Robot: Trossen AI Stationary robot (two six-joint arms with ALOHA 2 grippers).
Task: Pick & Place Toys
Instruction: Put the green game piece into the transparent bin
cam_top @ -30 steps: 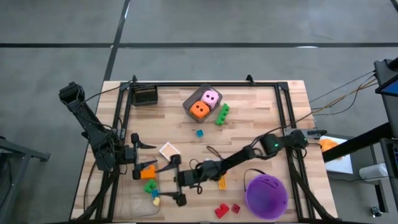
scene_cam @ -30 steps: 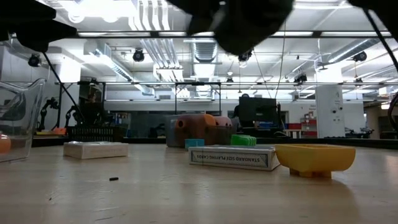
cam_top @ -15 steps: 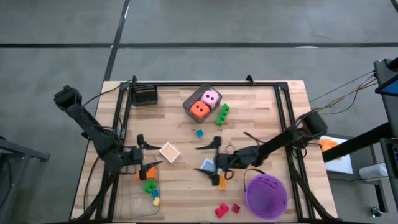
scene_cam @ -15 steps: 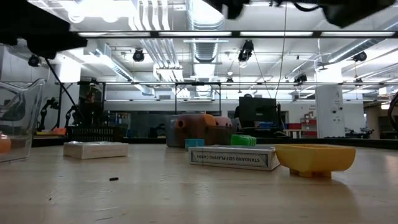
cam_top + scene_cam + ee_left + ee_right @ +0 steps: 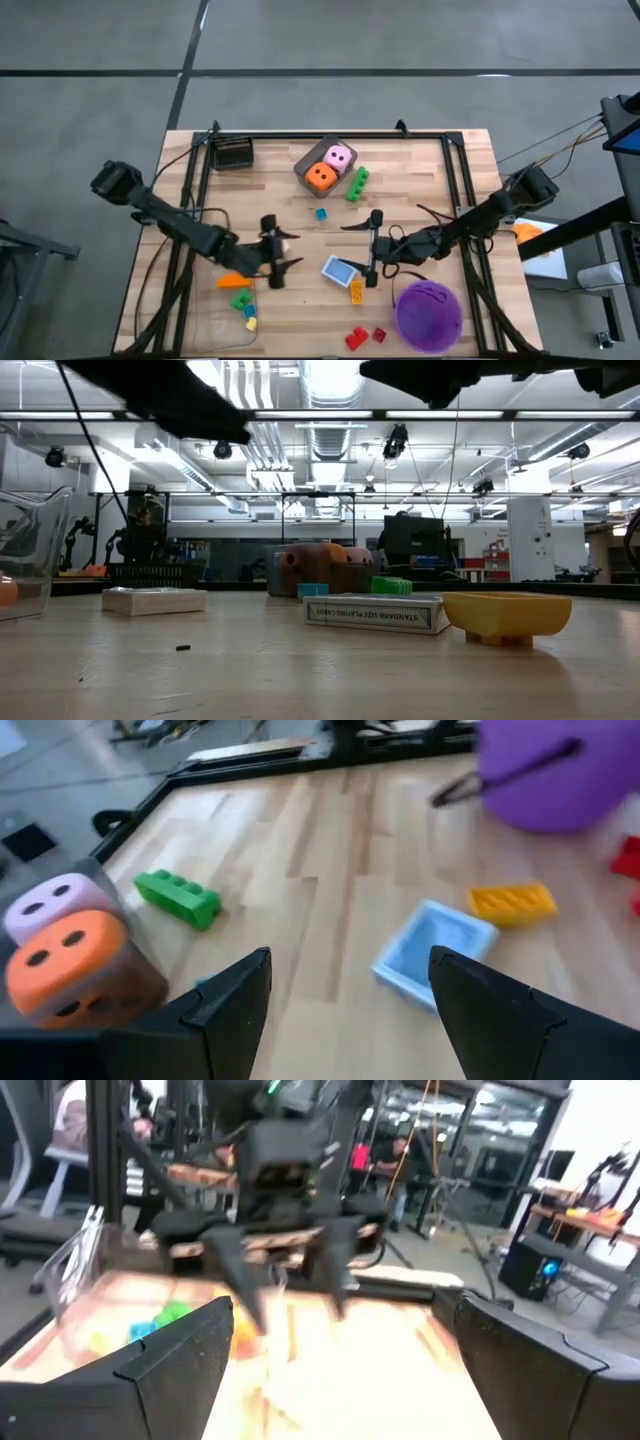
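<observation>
Left claw: the left claw [image 5: 287, 252] hangs over the middle of the surface [image 5: 420, 180], left of centre. Its fingers are spread moderately, and its own wrist view shows nothing between them.
Right claw: the right claw [image 5: 358, 250] faces it from the right, fingers spread wide and empty.
Toy between them: the blue tile [image 5: 338, 269] lies flat on the surface just near of the gap between the claws. The yellow brick [image 5: 356, 291] is just beside it on the near side.
Other toys: the orange die [image 5: 320, 177] and pink die [image 5: 339, 156] sit at the far side with a green brick [image 5: 357, 184] beside them. Red bricks [image 5: 357, 337] lie near, left of the purple bucket [image 5: 428, 312]. A few bricks sit in the clear tray [image 5: 205, 325] at near left.
Step in hand: I'd guess the blue tile is the next pick.
Doing it well: the tile is flat and low, so I'd come straight down with the fingers over two opposite edges. I'd keep clear of the yellow brick and let only one arm go in, since the two are crowded.
Left wrist view: it shows the tile's flat blue top with a white border.
Low view: it shows the tile's edge printed as a playing-card box. It also shows a pale flat box [image 5: 155, 600] resting at left, which the left claw partly hides from above.
Right wrist view: it looks straight at the left claw with its fingers apart.
</observation>
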